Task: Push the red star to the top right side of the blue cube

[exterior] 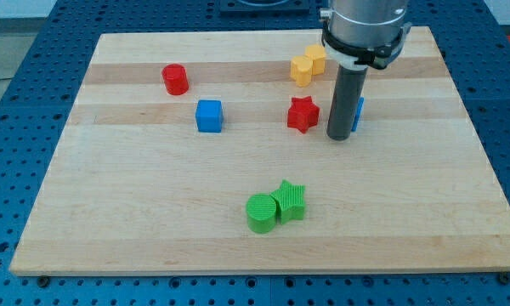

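Observation:
The red star (303,114) lies on the wooden board (153,212), right of centre in the upper half. The blue cube (209,116) sits to its left, level with it, with a clear gap between them. My tip (340,138) rests on the board just right of the red star, a small gap apart from it. A second blue block (359,113) is mostly hidden behind the rod, on its right side.
A red cylinder (176,79) stands up-left of the blue cube. Two yellow blocks (307,65) touch each other above the red star. A green cylinder (260,212) and a green star (290,201) sit together near the view's bottom centre.

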### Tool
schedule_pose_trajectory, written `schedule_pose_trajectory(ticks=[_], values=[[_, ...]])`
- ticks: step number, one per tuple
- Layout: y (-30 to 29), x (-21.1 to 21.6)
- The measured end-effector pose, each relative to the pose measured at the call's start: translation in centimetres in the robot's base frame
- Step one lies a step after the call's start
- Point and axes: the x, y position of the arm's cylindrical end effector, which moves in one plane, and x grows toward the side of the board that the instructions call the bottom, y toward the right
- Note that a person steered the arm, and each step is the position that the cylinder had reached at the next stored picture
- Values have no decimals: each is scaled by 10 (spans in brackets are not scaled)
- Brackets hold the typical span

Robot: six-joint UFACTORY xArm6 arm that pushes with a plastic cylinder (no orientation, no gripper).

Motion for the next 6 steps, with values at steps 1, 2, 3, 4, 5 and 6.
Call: schedule_pose_trajectory(ticks=[1,2,3,4,5,6], values=[[-11,-11],[-19,-26],[-49,-35],[-79,-35],[-99,-36],[-119,-74]])
